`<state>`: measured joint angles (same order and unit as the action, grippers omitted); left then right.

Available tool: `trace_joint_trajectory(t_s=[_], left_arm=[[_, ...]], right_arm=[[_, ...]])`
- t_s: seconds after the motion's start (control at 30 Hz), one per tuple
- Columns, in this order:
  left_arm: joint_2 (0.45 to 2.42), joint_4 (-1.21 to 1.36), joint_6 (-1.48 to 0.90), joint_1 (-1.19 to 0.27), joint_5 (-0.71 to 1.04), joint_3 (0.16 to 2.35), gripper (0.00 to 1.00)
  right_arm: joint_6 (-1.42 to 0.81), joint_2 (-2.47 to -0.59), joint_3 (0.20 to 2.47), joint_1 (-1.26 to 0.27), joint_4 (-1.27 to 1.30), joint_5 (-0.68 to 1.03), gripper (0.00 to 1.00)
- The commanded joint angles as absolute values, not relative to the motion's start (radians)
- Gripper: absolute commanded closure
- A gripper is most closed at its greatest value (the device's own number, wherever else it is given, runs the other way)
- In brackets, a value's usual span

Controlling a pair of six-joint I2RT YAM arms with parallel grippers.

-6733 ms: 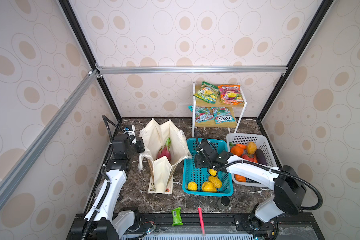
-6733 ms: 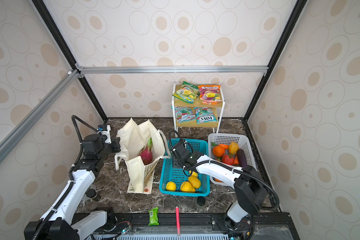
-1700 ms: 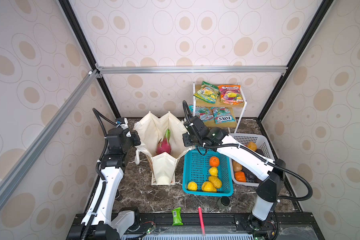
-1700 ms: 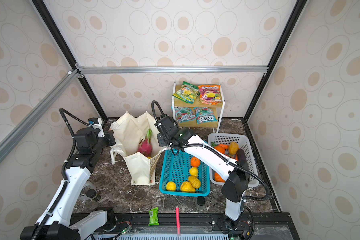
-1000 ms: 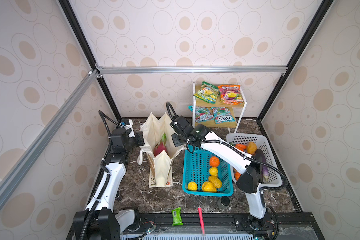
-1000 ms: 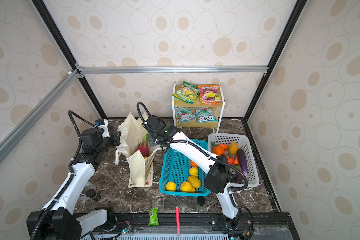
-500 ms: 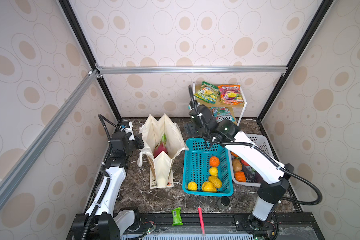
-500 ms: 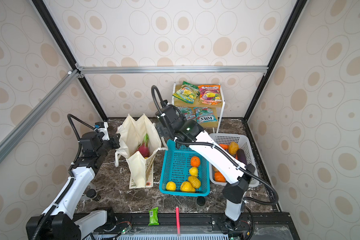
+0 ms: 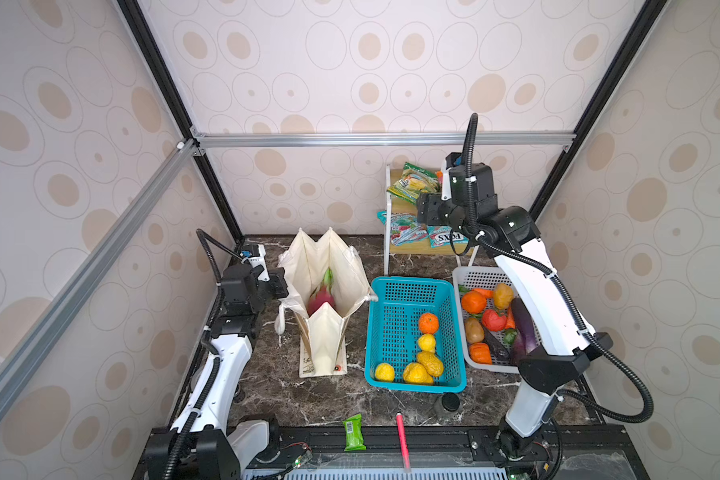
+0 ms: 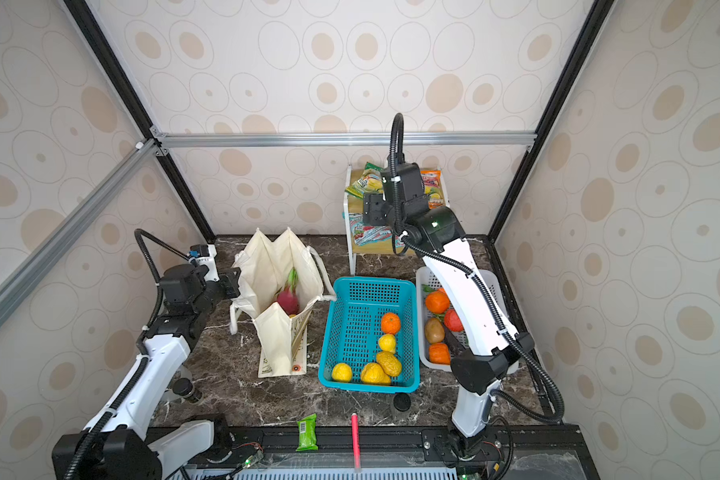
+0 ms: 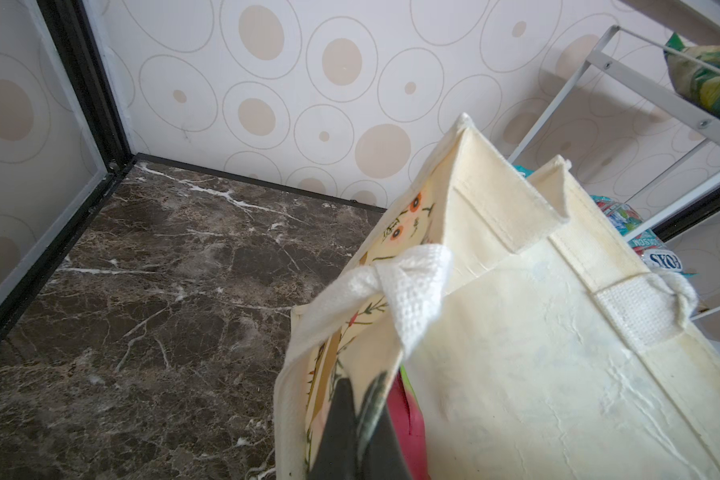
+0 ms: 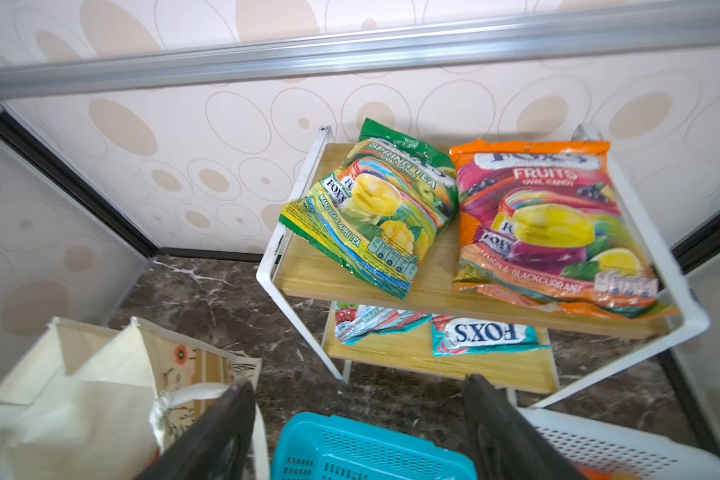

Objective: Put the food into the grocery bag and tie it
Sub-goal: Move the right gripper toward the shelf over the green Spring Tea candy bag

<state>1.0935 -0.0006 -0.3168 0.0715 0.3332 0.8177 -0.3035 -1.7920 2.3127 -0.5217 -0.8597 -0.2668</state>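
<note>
Dark marble bench (image 9: 267,382): we find the tall cream canvas grocery bag (image 9: 337,266) toward its back-left corner, pink dragon fruit (image 9: 317,298) inside. Only wrist views show the left gripper (image 11: 356,428) clenched on its wall, the right gripper (image 12: 358,384) released, facing green Fox's packet (image 12: 371,208) and orange Fox's packet (image 12: 549,220).

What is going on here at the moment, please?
The left claw is shut on the rim of the grocery bag, holding it open; a dragon fruit is already inside. The right claw, open and empty, hovers before the shelf, facing the green Fox's packet and orange Fox's packet. More fruit lies in the blue basket.
</note>
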Motion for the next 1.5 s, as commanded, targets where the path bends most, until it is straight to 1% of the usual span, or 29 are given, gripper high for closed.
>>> trace_joint_trajectory(t_s=[0.0, 0.17, 0.23, 0.53, 0.73, 1.27, 1.47], left_arm=[[1.076, -0.009, -0.292, 0.072, 0.35, 0.81, 1.0], [1.071, -0.011, -0.29, 0.072, 0.347, 0.807, 1.0], [1.072, -0.009, -0.291, 0.072, 0.349, 0.807, 1.0], [1.071, -0.007, -0.293, 0.072, 0.355, 0.804, 1.0], [1.072, -0.008, -0.29, 0.072, 0.351, 0.805, 1.0], [1.078, -0.011, -0.287, 0.071, 0.353, 0.805, 1.0], [1.08, -0.012, -0.285, 0.071, 0.35, 0.804, 1.0]], right_arm=[[-0.403, -1.815, 2.35, -0.48, -0.826, -0.136, 0.27], [-0.48, -1.882, 2.415, -0.416, -0.848, -0.049, 0.35], [-0.518, -1.902, 2.421, -0.396, -0.842, -0.012, 0.4], [-0.61, -1.966, 2.418, -0.363, -0.833, 0.024, 0.49], [-0.616, -1.984, 2.406, -0.351, -0.819, 0.015, 0.5], [-0.647, -2.038, 2.401, -0.328, -0.769, 0.114, 0.52], [-0.657, -2.051, 2.397, -0.324, -0.762, 0.129, 0.57]])
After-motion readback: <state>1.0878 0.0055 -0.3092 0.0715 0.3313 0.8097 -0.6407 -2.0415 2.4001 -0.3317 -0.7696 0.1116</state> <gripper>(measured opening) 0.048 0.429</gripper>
